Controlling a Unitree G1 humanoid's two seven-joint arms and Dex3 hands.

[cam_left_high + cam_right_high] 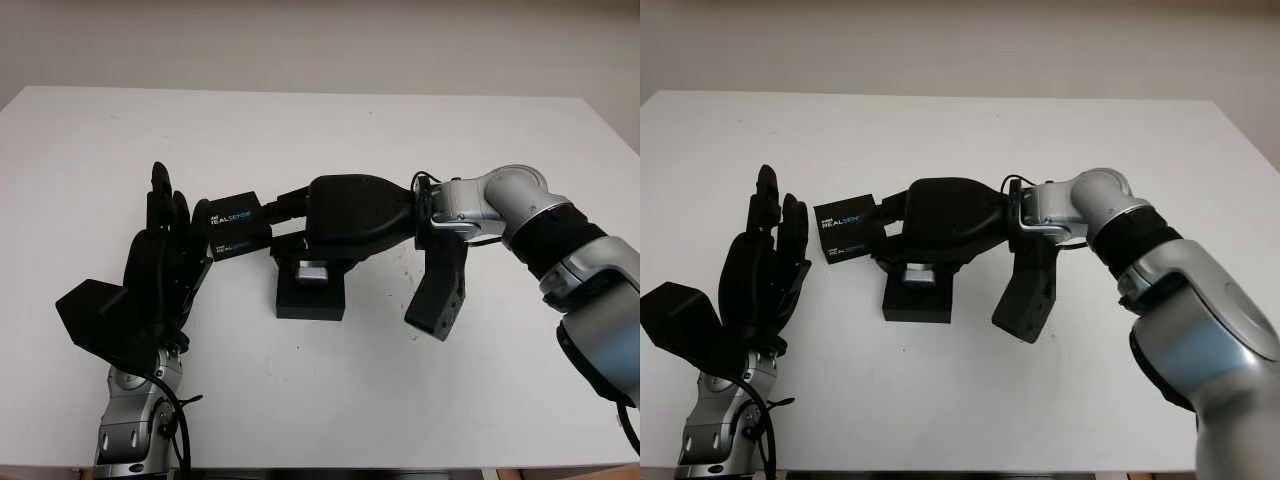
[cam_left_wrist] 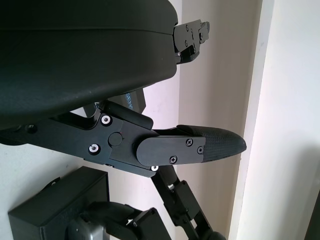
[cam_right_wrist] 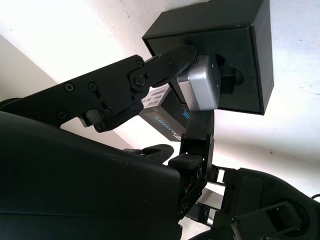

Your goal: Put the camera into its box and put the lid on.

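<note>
— Where do we have the camera right now?

— Pinched in our right hand, whose fingers are clamped on its silver body just above the open black box at the centre of the head view. We hold it from above, so that it can go straight down into the cavity.

— And the lid?

— It lies on the white table, left of centre, just beside the box and printed side up; that keeps the opening free while the camera goes in.

— Our left hand?

— Open, fingers pointing up, holding nothing, at the lower left of the head view next to the lid. We judge it is well placed to take the lid once the camera is seated.
</note>
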